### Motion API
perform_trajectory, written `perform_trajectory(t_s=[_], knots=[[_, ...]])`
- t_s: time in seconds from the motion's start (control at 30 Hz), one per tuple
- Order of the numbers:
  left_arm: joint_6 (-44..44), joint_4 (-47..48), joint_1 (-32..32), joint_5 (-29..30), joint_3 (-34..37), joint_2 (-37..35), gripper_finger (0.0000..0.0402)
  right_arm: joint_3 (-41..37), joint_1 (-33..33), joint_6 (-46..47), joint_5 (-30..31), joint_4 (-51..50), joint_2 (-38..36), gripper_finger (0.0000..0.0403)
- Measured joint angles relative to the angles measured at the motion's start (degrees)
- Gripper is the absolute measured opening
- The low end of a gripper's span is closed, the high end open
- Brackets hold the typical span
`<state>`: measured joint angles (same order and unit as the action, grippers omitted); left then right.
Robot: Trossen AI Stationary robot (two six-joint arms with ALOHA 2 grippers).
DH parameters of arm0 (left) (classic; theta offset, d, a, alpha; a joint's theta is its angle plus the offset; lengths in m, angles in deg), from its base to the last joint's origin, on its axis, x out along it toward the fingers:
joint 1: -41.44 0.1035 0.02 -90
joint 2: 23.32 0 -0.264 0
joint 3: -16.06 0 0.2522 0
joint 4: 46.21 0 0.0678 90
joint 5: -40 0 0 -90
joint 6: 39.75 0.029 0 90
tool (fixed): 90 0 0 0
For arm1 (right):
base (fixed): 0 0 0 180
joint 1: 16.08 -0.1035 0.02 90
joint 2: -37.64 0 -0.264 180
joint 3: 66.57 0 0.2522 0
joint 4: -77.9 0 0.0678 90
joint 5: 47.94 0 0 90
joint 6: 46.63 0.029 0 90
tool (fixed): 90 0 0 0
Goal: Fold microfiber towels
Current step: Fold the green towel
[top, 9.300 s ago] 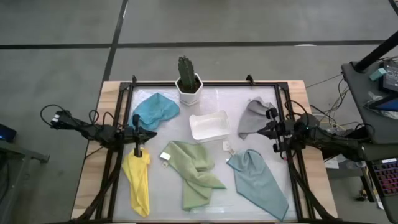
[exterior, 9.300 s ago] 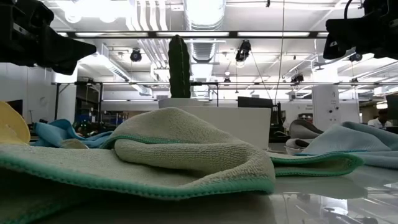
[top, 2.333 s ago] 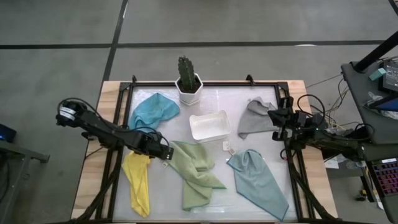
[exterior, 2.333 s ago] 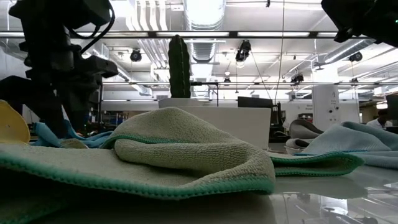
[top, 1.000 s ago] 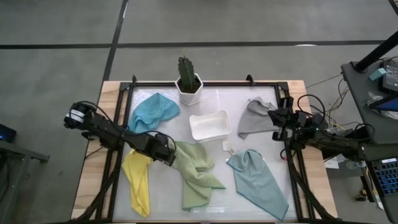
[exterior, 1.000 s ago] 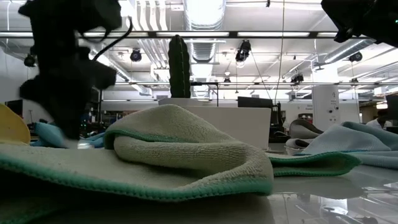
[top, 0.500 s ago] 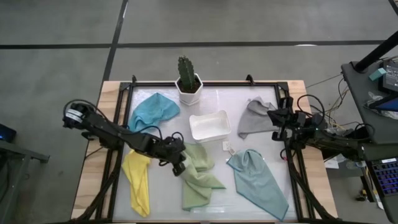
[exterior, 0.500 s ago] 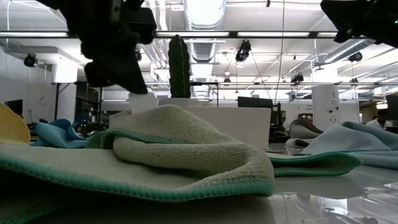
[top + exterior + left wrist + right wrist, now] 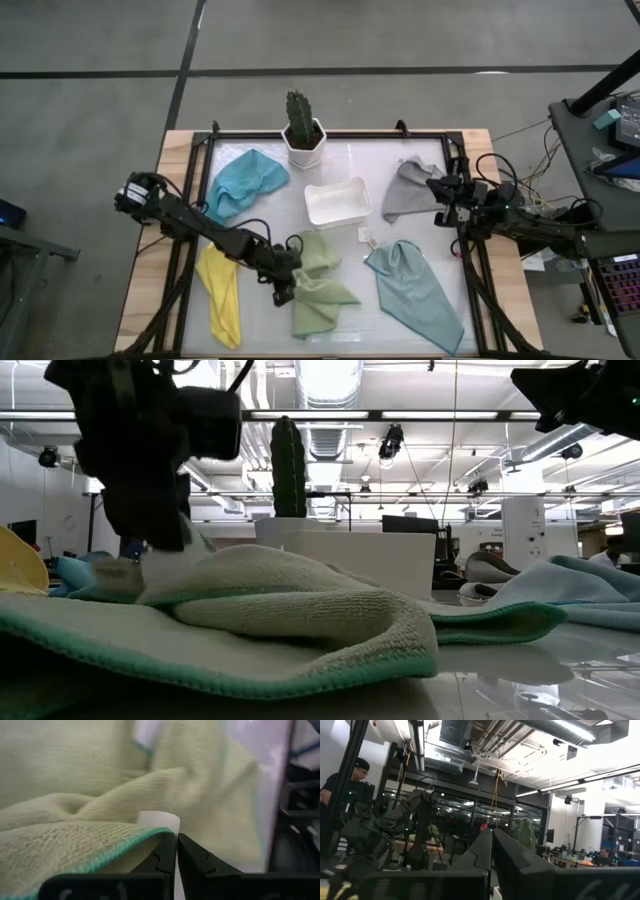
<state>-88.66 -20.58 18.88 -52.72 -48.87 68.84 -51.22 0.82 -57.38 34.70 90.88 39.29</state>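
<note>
Although five towels lie on the counter, none looks finished yet, so by my read the task is barely begun. Going left to right in the high view: the yellow towel lies crumpled in a long strip at the near-left, untouched. The blue towel sits bunched at the far-left, beside the potted cactus. The olive green towel is in the middle, near side, partly doubled over on itself with one corner pulled across, a fold in progress rather than a done one. The white tray sits just beyond it, nothing in it as far as I can see. The pale teal towel is spread loose at the near-right, and the grey towel is heaped at the far-right. So four are unfolded and one is mid-fold.

Left gripper: down at the olive green towel's left edge, jaws pinched together on a teal-hemmed corner with a white label showing right at the fingertips in the left wrist view. Low view shows it lifting that edge above the rest of the cloth.

Right gripper: hanging at the right edge of the counter by the grey towel, raised, jaws pressed together with nothing between them, waiting.
</note>
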Motion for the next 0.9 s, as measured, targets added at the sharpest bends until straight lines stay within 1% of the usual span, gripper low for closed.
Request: perform_trajectory(t_s=[0.07,0.13,0.23,0.33,0.5,0.6,0.67,0.73,0.8,0.9], knots=[[-1.46,1.23,0.13,1.84,0.6,-0.04,0.0,0.0,-0.01,0.0,0.0,0.0,0.0,0.0009],[-1.82,2.57,0.21,2.05,1.03,-0.04,0.0002,0.0,0.01,0.03,0.02,0.0,0.01,0.0009],[-3.43,3.37,0.27,2.08,1.04,-0.09,0.002,0.0,0.0,0.03,0.02,-0.03,-0.01,0.0009],[-4.68,4.06,0.32,2.08,1.04,-0.09,0.0056,0.0,-0.01,0.03,0.01,-0.07,0.0,0.0009],[-5.37,4.14,0.32,2.08,0.67,-0.09,0.0136,0.0,0.01,0.03,0.0,-0.31,0.01,0.0009],[-7.99,4.19,0.39,2.1,0.1,-0.32,0.0186,0.0,-0.01,0.03,0.02,-0.35,-0.01,0.0009],[-12.23,4.18,0.47,2.28,-0.18,-0.35,0.0213,0.0,0.01,0.04,0.01,-0.36,0.01,0.0009],[-17.51,4.76,0.77,2.71,-0.24,-0.35,0.0229,0.0,0.0,0.03,0.01,-0.37,0.0,0.0009],[-21.4,5.33,0.95,2.86,-0.18,-0.35,0.0235,0.0,-0.01,0.03,0.01,-0.45,0.0,0.0009],[-22.75,5.37,1.01,3.58,-0.21,-0.35,0.0237,0.0,0.0,0.03,0.01,-0.48,0.0,0.0009]])
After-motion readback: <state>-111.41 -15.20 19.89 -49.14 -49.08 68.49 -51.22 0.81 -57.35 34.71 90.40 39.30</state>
